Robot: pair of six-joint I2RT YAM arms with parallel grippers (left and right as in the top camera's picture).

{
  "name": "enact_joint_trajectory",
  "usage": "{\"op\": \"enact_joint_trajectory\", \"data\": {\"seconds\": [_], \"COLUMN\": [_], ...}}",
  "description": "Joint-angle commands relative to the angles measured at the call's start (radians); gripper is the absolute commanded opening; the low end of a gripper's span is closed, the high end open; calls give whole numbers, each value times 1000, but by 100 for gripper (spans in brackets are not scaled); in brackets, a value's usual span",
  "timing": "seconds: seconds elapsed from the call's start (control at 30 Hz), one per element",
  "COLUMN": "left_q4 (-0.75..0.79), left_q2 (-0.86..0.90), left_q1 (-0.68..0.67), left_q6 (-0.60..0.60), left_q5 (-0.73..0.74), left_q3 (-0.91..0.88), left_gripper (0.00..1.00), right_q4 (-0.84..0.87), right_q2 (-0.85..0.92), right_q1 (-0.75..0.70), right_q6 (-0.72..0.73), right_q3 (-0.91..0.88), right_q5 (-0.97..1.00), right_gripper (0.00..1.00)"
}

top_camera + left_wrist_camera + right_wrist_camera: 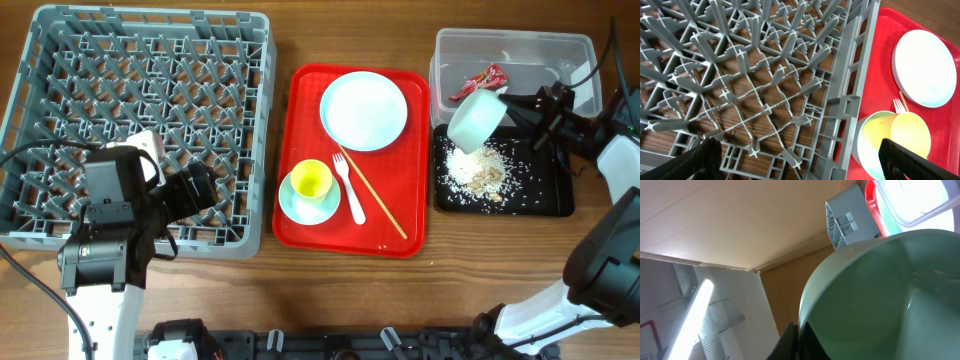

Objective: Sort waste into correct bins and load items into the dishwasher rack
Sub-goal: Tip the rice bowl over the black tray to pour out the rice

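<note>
The right jaws are clamped on the rim of the green bowl [477, 120], holding it tipped mouth-down over the black tray [560, 205], just above the scraps [480, 172] heaped there. The wrapper [481, 80] sits in the tub [565, 48] right behind.

Looks to me like the dumping step is about done, so next that bowl wants the rack [270, 130]. Thing is, the rack lies way off to the left of those jaws, clear across the red tray [305, 120], and the right arm [580, 135] is the far one.

The left jaws hang over the rack's near-right corner, spread wide with nothing in them. They're much nearer the blue bowl [865, 145] and cup [910, 134], which are stacked just past the rack wall. The plate [363, 110], fork [350, 190] and chopstick [378, 200] lie on the red tray too. So that's 5 items waiting there, 6 with the green bowl.
</note>
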Motion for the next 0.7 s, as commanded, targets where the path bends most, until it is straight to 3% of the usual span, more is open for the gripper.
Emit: {"op": "enact_joint_trajectory", "data": {"seconds": [0.0, 0.23, 0.43, 0.57, 0.67], "left_q4": [0, 0, 0, 0, 0], "left_q2": [0, 0, 0, 0, 0], "left_q1": [3, 3, 3, 3, 3], "left_q6": [-2, -2, -2, -2, -2], "left_q5": [-10, -10, -10, -10, -10], "left_q3": [18, 18, 18, 18, 18], "left_gripper": [100, 100, 100, 100, 100], "right_q4": [6, 25, 19, 21, 157], "right_q2": [14, 14, 14, 14, 14], "right_q1": [-22, -27, -25, -25, -25], "right_q6": [11, 0, -11, -27, -96], "right_q3": [-2, -2, -2, -2, -2], "right_q5": [-42, -36, 134, 122, -32], "right_gripper": [4, 4, 4, 4, 4]}}
